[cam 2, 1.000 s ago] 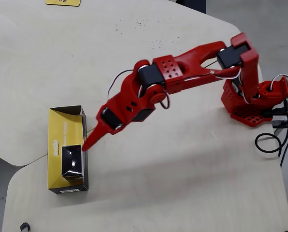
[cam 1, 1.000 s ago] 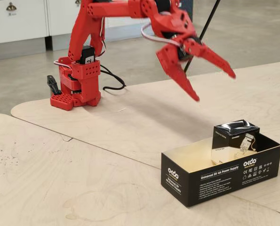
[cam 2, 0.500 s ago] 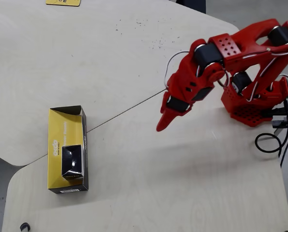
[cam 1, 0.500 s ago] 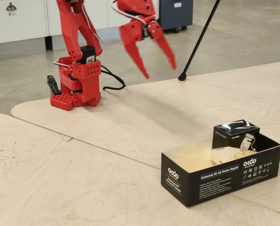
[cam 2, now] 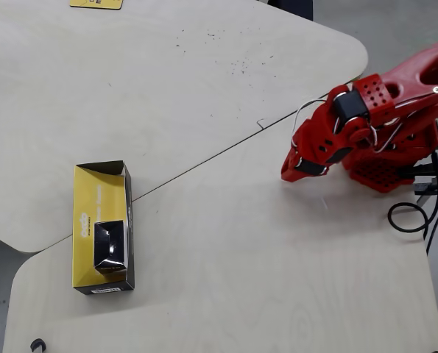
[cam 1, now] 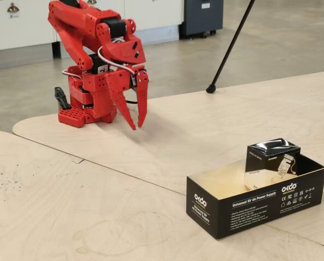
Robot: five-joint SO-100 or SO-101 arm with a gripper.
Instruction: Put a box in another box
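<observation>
The small black-and-white carton [cam 1: 272, 161] stands upright inside the long black power-supply carton [cam 1: 243, 209], at the right-hand end of it in the fixed view; in the overhead view the small carton [cam 2: 110, 243] sits in the lower half of the long carton [cam 2: 129, 228], close to its bottom end wall, with the pale interior bare above it. The small carton's top rises above the long carton's rim in the fixed view. The long carton rests on the light plywood table [cam 1: 85, 206], across the seam where two table panels meet in the overhead view, and near the curved edge of the table [cam 2: 204, 294] at the lower left. The red end effector [cam 1: 135, 125] hangs well apart from both cartons, close in front of the arm's base [cam 1: 80, 109], its two pointed fingers aimed down at the table with a narrow gap between their tips and nothing held; whether the tips touch the table cannot be told. In the overhead view the end effector [cam 2: 305, 168] lies near the right side of the table, and a wide stretch of bare plywood separates it from the cartons. A black cable [cam 2: 414, 220] loops off the right table edge beside the base.
</observation>
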